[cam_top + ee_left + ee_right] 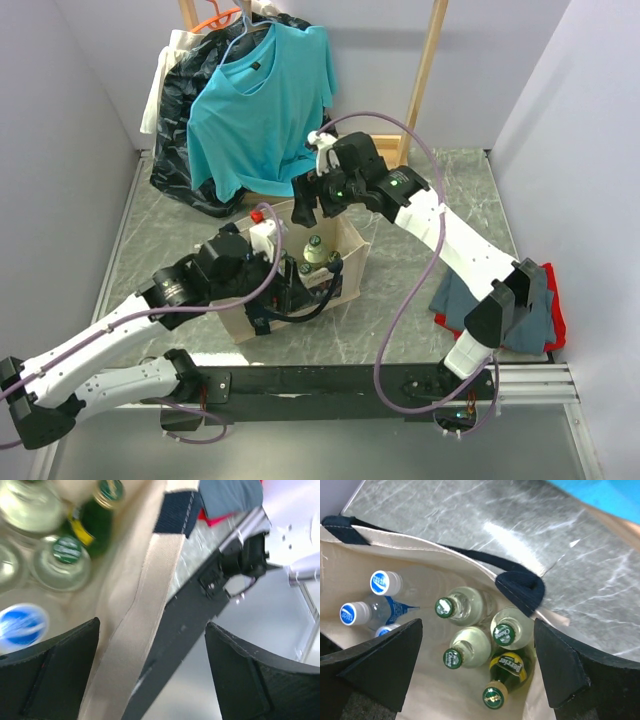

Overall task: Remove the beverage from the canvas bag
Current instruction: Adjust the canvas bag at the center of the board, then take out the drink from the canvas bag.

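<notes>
**Task item.** The beverages are standing inside the canvas bag point(352, 262), which is resting on the tabletop point(150, 240) between the two arms. Three clear green-capped bottles point(452, 657), one green Perrier bottle point(507, 670) and several blue-capped water bottles point(381, 582) are sitting upright and close together.

**Right fingers.** The right fingers point(380, 670) are standing wide apart and gripping nothing. They are hovering over the open mouth of the bag and pointing down into it. The green-capped bottles are lying directly below, in the gap between the fingers. The water bottles are lying off to one side, beyond one finger.

**Left fingers.** The left fingers point(50, 670) are also standing apart. The near rim of the bag is passing between them, and whether they are touching it cannot be told.

**Governing relation.** Each bottle's long axis is running vertically, with the cap facing the right fingers. The right arm is therefore judged the nearer one for the pick. A straight descent onto one neck appears to be required. The crowding is likely making contact with neighbouring bottles the main risk.
</notes>
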You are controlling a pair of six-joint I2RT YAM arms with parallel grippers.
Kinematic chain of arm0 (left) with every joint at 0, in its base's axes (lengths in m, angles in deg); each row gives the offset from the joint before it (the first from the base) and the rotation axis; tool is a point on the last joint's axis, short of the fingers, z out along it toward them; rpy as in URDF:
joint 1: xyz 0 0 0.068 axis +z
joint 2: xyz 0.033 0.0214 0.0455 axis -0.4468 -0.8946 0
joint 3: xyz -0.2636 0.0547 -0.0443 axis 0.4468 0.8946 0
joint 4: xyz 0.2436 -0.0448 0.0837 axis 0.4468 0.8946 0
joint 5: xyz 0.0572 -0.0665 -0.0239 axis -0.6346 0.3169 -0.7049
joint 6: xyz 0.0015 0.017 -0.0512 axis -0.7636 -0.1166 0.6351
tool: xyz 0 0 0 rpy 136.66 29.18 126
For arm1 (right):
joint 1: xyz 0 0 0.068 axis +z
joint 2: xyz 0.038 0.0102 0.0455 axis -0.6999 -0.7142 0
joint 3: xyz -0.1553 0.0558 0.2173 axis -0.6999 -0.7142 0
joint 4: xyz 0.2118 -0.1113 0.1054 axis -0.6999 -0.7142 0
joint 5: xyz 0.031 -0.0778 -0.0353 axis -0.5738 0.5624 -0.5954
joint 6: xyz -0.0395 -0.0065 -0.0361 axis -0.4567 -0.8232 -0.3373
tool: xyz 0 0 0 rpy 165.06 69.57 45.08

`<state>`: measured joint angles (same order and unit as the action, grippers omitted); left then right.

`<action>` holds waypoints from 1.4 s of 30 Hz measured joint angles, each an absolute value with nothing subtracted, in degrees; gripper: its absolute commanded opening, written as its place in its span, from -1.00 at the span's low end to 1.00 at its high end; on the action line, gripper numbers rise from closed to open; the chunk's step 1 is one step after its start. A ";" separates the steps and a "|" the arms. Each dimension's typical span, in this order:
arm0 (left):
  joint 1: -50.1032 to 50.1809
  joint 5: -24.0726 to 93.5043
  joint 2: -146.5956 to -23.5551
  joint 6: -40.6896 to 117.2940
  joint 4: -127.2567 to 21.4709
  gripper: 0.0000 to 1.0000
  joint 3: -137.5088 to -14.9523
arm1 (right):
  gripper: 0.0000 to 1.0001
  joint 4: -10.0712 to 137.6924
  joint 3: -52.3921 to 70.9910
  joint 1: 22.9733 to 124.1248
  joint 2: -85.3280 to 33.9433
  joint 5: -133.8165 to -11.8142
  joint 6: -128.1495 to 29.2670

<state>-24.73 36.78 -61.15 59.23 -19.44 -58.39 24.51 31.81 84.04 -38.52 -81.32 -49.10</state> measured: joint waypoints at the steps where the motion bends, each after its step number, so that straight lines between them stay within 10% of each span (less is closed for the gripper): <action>1: -25.49 37.15 -61.50 59.48 -19.33 0.80 -58.36 | 0.93 24.44 31.81 84.04 -38.94 -81.86 -49.10; 42: -31.68 38.99 -65.66 59.93 -16.22 0.66 -57.23 | 0.86 25.40 19.90 86.81 -37.08 -78.50 -48.59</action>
